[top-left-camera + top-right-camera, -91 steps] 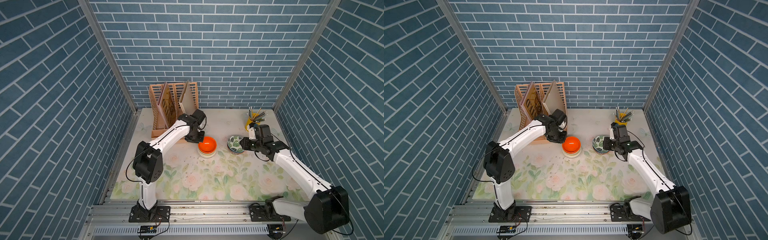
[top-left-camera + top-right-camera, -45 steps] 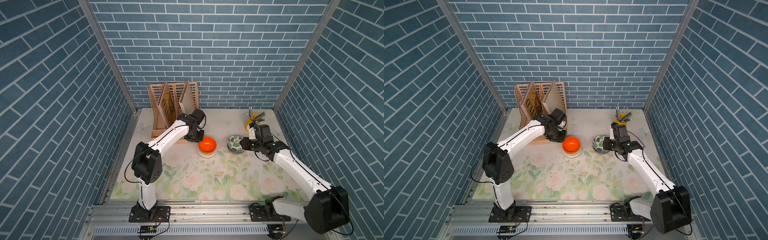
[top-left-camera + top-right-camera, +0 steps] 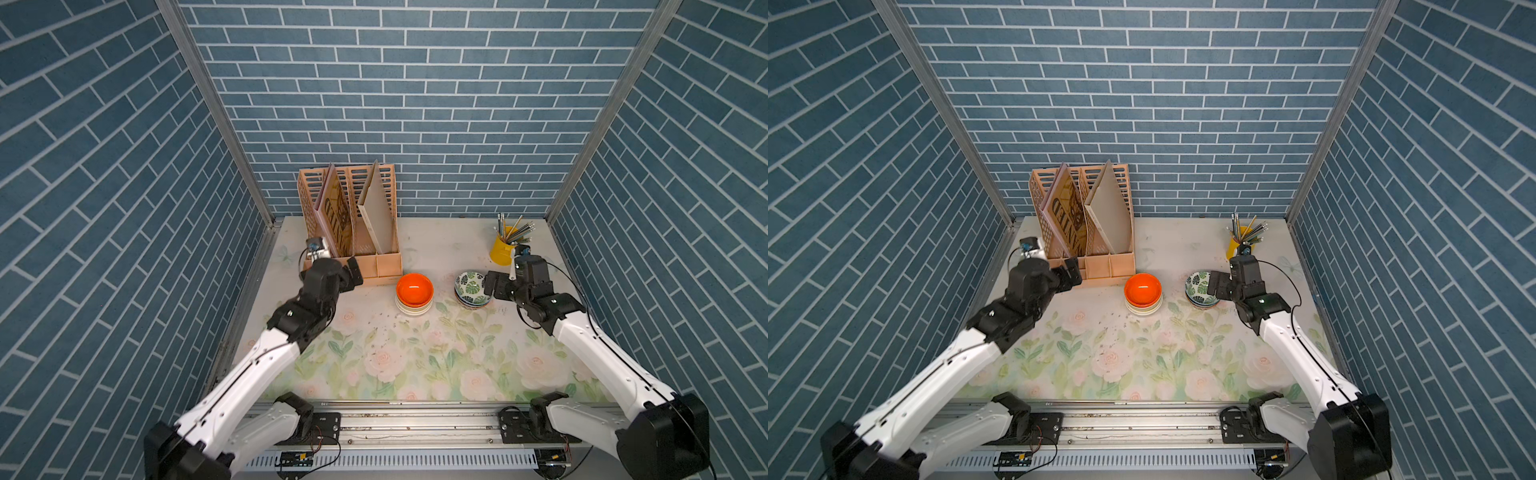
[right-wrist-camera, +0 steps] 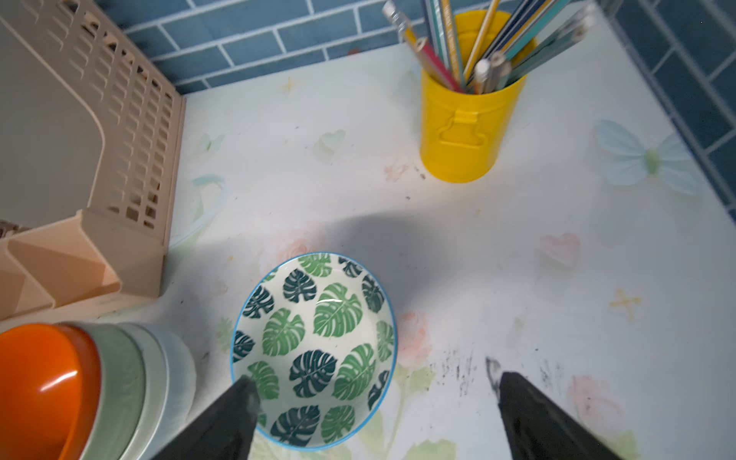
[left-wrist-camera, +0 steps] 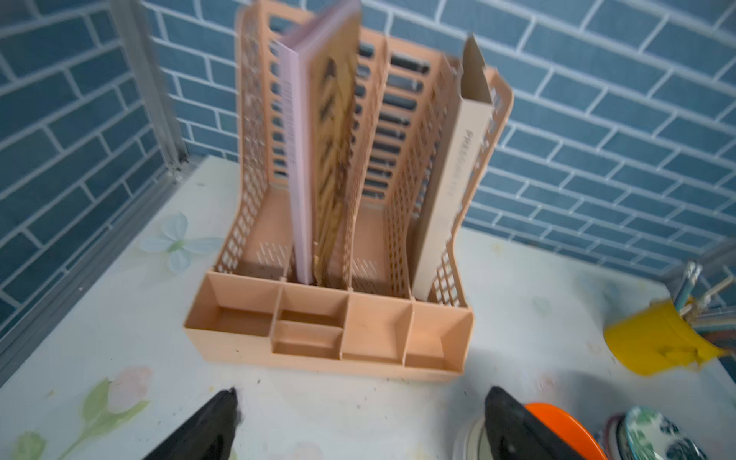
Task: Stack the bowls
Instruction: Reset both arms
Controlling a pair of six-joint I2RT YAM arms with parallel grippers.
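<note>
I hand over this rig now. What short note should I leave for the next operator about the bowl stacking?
Left end effector: open, empty, by the file organizer.
Right end effector: open, empty, at the leaf bowl's rim.
Done: two stacks stand apart on the table, orange bowl topping one, leaf bowl the other.
Left: probably nothing more.

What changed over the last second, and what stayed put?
The left gripper opened and drew back from the orange-topped stack toward the left wall. The right gripper opened at the rim of the leaf-topped stack, its arm hardly moving. Both stacks, the organizer and the pencil cup stayed put.
</note>
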